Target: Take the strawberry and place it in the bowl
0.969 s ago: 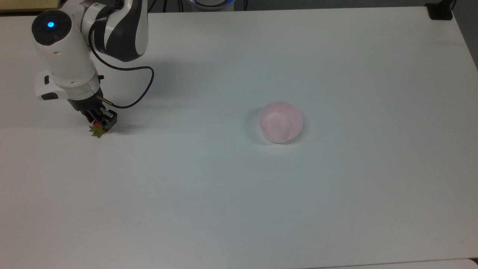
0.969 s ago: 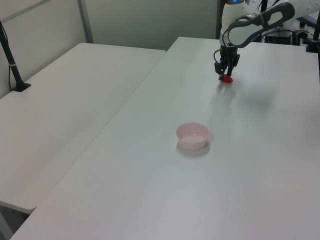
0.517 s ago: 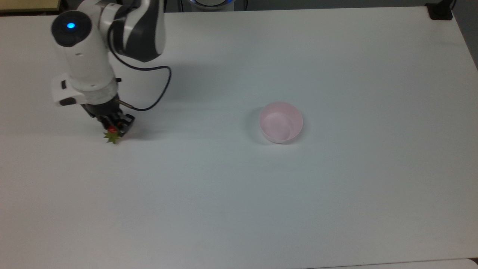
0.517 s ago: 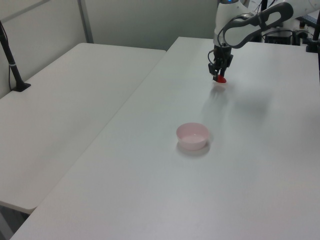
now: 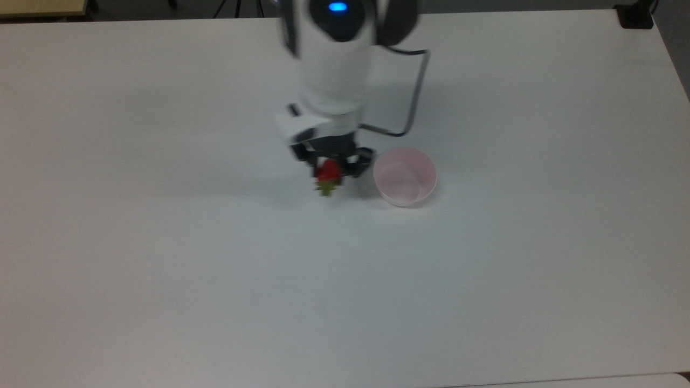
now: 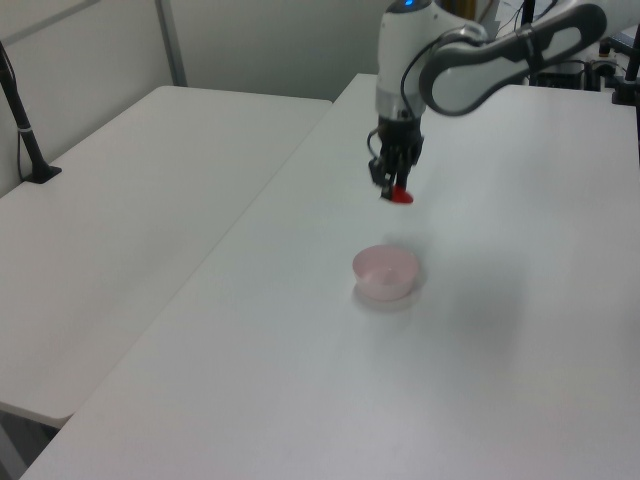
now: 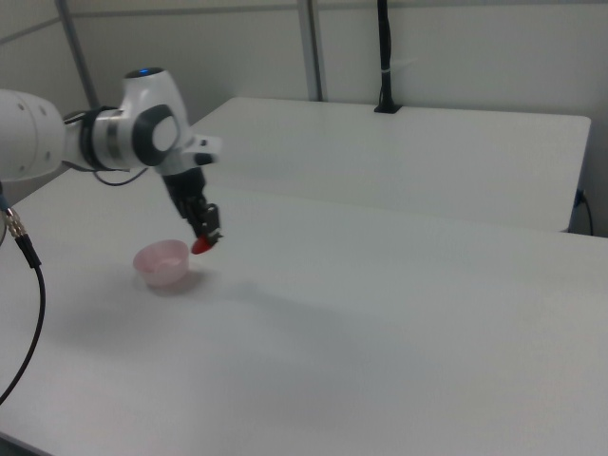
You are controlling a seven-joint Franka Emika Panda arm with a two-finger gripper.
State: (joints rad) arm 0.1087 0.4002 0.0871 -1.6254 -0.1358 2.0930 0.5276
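In the top view, the end effector [image 5: 330, 168] hangs near the middle of the white tabletop [image 5: 215, 280], its two dark fingers clamped on the strawberry [image 5: 328, 175]. The fruit's red body sits between the fingers and its green leafy cap pokes out below them, toward the top view's bottom edge. Above the end effector rises the arm's white wrist housing [image 5: 335, 64] with a blue light on top, and a black cable [image 5: 416, 91] loops off to the top view's right of it. Just to the top view's right of the end effector stands the bowl [image 5: 405, 176], pale pink, upright, with nothing inside it; its rim looks close beside the nearer finger, though whether they touch cannot be told from this angle.

In the left view, the end effector [image 6: 396, 186] holds the strawberry [image 6: 401, 196] clear of the tabletop [image 6: 300, 380], and the bowl [image 6: 385, 273] lies below it and nearer the camera, apart from the fruit. A second white table [image 6: 120, 200] stands to the left view's left of the end effector.

In the right view, the bowl [image 7: 161, 262] sits to the right view's left of the end effector [image 7: 207, 237], with the strawberry [image 7: 202, 246] held at about the height of the bowl's rim, just beside it and outside it.
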